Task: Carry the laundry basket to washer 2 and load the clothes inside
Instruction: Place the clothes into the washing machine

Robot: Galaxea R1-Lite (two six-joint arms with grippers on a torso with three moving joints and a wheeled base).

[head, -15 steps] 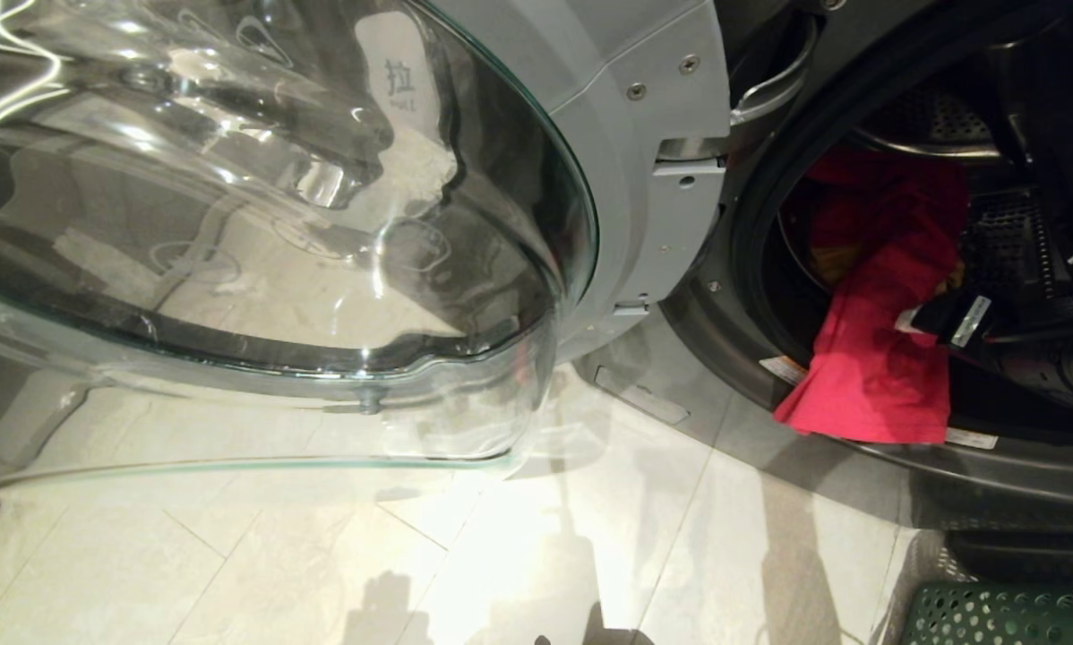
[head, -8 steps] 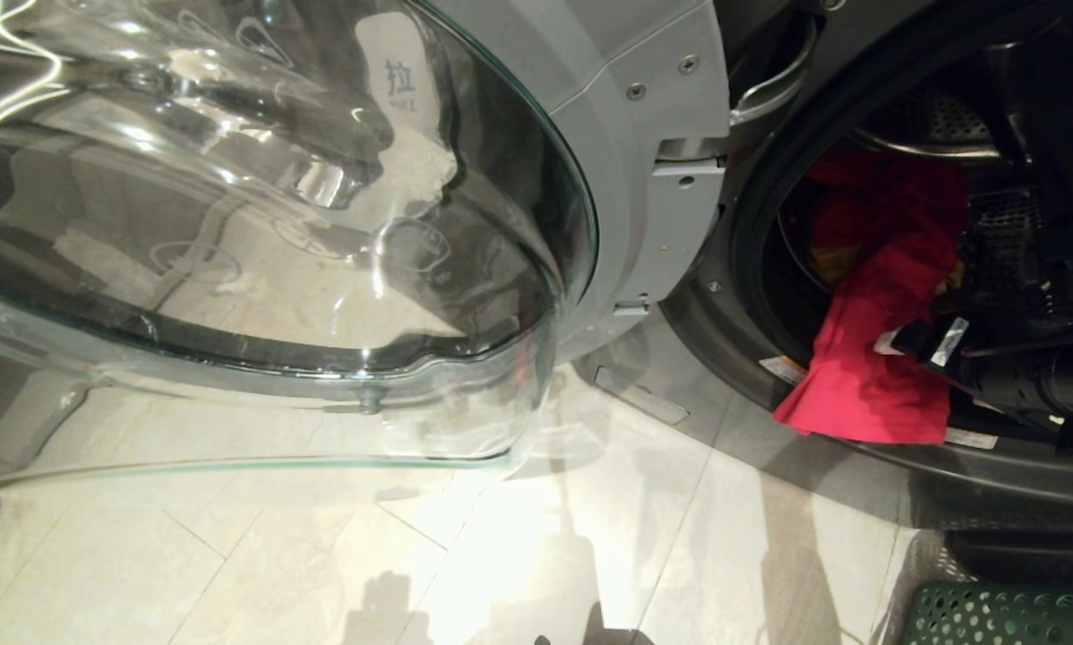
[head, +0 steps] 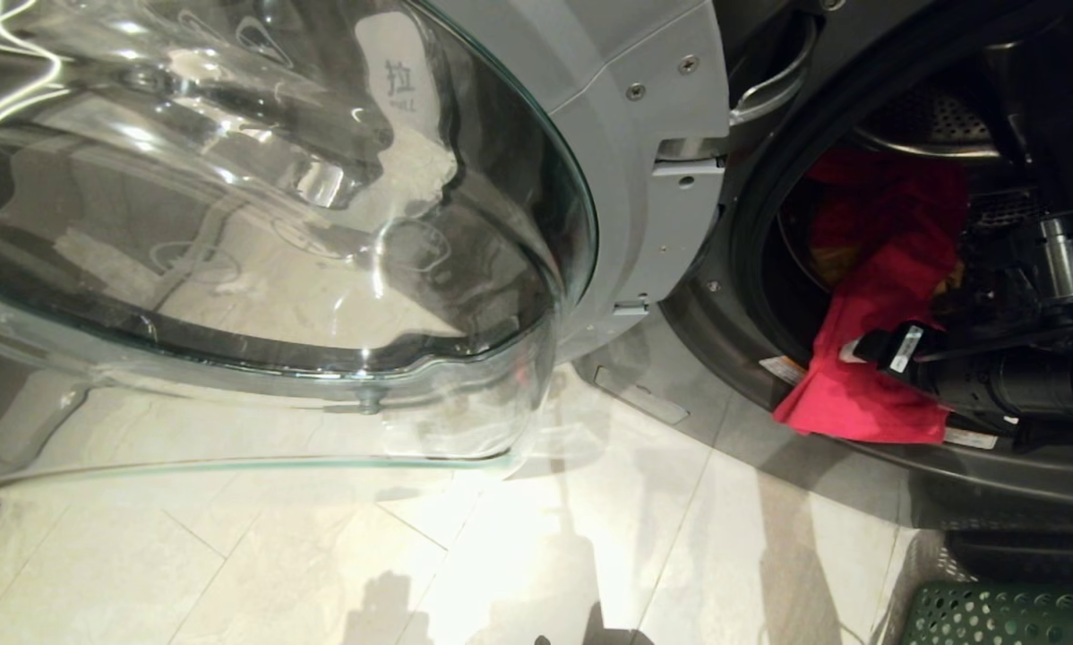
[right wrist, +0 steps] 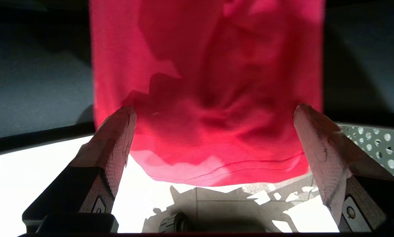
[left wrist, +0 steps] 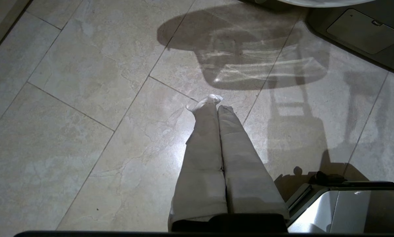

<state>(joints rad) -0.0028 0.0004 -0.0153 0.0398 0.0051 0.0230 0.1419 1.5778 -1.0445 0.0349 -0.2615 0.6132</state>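
Loading looks nearly done but for one straggler: past the green perforated plastic laundry basket (head: 1002, 614) at the near right, a crimson cloth garment (head: 868, 358) hangs over the dark washer's (head: 680, 313) door lip, long axis running from its near hem up into the far drum. The right gripper (head: 886, 349) hovers at it, jaws spread wide and empty, so next should come closing on the hem and pushing it farther in; the left gripper (left wrist: 216, 108) hangs over the pale tiled floor (left wrist: 68, 98), jaws pressed together on nothing.

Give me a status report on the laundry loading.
Right pincer open at red garment draped over washer rim. Left pincer shut, parked above floor. Nothing blocking.
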